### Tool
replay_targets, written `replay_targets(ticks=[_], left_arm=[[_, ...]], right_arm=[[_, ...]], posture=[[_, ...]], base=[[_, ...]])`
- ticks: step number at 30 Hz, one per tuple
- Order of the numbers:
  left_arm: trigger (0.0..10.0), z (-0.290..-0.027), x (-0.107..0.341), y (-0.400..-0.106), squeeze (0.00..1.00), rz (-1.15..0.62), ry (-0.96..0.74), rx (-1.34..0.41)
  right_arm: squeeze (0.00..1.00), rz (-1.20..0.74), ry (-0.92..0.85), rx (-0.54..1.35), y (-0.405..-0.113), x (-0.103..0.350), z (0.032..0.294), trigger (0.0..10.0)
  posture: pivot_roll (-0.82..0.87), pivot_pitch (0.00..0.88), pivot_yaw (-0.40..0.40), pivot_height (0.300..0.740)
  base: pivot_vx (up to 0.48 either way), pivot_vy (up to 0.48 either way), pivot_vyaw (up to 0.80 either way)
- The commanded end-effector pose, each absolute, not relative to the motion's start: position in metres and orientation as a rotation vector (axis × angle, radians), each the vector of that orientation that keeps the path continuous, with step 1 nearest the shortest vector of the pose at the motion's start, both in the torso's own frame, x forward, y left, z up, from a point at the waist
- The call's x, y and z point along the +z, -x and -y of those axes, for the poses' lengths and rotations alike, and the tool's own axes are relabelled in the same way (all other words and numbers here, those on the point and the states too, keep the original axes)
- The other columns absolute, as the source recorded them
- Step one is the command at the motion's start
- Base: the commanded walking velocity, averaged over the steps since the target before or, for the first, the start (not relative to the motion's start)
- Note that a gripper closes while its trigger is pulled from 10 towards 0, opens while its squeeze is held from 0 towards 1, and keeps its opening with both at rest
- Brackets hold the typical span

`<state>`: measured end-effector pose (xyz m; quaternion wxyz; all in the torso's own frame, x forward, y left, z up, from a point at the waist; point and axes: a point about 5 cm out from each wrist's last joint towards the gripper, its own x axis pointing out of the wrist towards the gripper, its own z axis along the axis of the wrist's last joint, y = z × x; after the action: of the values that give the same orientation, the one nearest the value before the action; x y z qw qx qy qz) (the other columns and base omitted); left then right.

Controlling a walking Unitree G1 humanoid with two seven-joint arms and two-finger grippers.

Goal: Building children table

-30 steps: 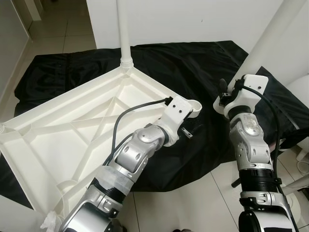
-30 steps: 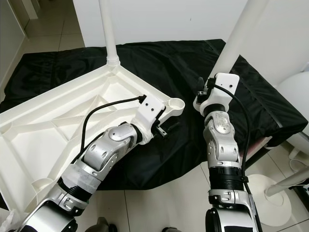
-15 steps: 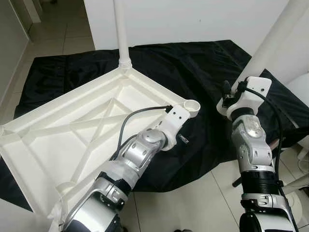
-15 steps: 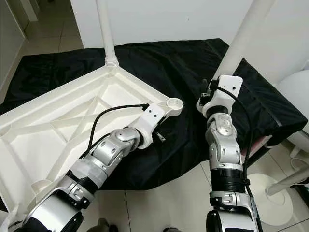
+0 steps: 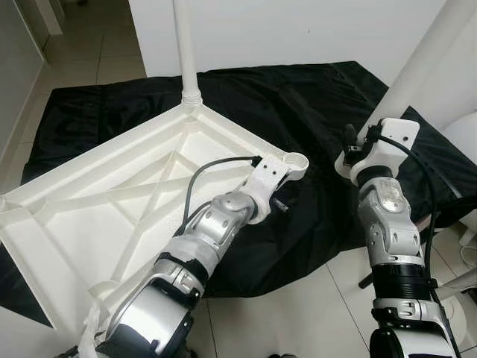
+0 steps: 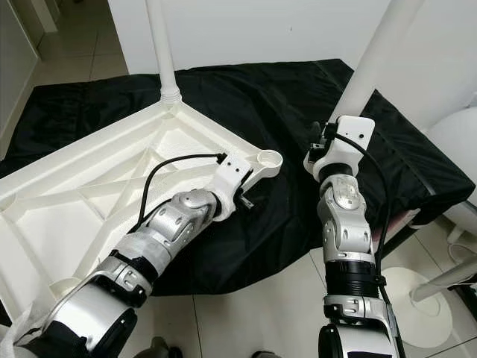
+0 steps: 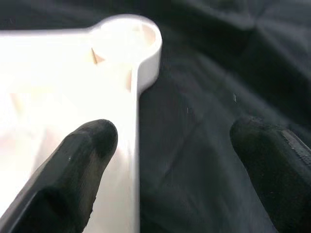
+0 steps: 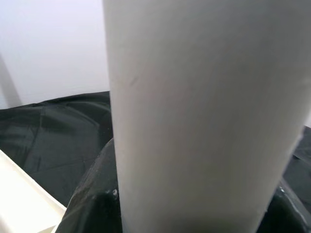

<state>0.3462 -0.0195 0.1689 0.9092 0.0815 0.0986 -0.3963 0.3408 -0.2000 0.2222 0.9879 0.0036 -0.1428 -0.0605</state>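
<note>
Left eye view: your landmark is the upturned white table top point(image 5: 97, 201), lying on a black cloth point(image 5: 313, 112) on a table. One white leg point(image 5: 186, 52) stands in its far corner socket. Your left gripper point(image 7: 170, 155) sits at the near-right corner, just behind the empty socket point(image 5: 296, 161), fingers point(image 7: 73, 160) spread wide astride the rim. Your right gripper point(image 5: 349, 145), right of the table top, clamps a second white leg point(image 5: 417, 67).

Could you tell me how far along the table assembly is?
One leg already stands in the far corner of the upturned tabletop. The right gripper holds a second leg; the left gripper, fingers open, straddles the tabletop's edge near the empty socket. Other sockets remain unfilled.
</note>
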Motion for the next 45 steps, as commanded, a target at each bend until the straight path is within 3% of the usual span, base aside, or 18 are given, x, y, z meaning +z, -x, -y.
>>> replay_targets(ticks=[1,12,23,28,35,42,43,45], left_arm=[[10.0,0.014,0.165,-0.352,0.0,-0.209,-0.186,-0.692],[10.0,0.01,0.154,-0.357,0.0,-0.259,-0.275,-0.635],[10.0,0.017,0.148,-0.352,0.0,-0.28,-0.364,-0.721],[10.0,0.022,0.148,-0.345,0.0,-0.282,-0.348,-0.84],[10.0,0.016,0.128,-0.315,0.0,-0.313,-0.451,-1.167],[10.0,0.008,0.125,-0.305,0.0,-0.317,-0.474,-1.27],[9.3,0.007,0.125,-0.303,0.0,-0.319,-0.476,-1.28],[9.3,0.006,0.125,-0.302,0.0,-0.323,-0.473,-1.284]], right_arm=[[0.0,0.322,0.0,-0.125,-0.341,0.229,0.2,10.0],[0.0,0.328,0.001,-0.129,-0.342,0.231,0.2,10.0],[0.0,0.326,0.007,-0.129,-0.343,0.231,0.199,10.0],[0.0,0.327,0.012,-0.134,-0.343,0.231,0.2,10.0],[0.0,0.328,0.018,-0.138,-0.343,0.231,0.201,10.0],[0.0,0.327,0.02,-0.14,-0.343,0.23,0.202,10.0],[0.0,0.327,0.021,-0.14,-0.343,0.23,0.201,10.0],[0.0,0.326,0.022,-0.14,-0.343,0.23,0.201,10.0]], posture=[[-0.04,0.055,0.032,0.74],[-0.04,0.053,0.037,0.74],[-0.03,0.055,0.038,0.74],[-0.03,0.055,0.04,0.74],[-0.03,0.054,0.04,0.74],[-0.03,0.056,0.039,0.74],[-0.03,0.056,0.039,0.74],[-0.03,0.056,0.039,0.74]], base=[[0.0,0.0,0.0],[0.0,0.0,0.0],[0.0,0.0,0.0],[0.0,0.0,0.0],[0.0,0.0,0.0],[0.0,0.0,0.0],[0.0,0.0,0.0],[0.0,0.0,0.0]])
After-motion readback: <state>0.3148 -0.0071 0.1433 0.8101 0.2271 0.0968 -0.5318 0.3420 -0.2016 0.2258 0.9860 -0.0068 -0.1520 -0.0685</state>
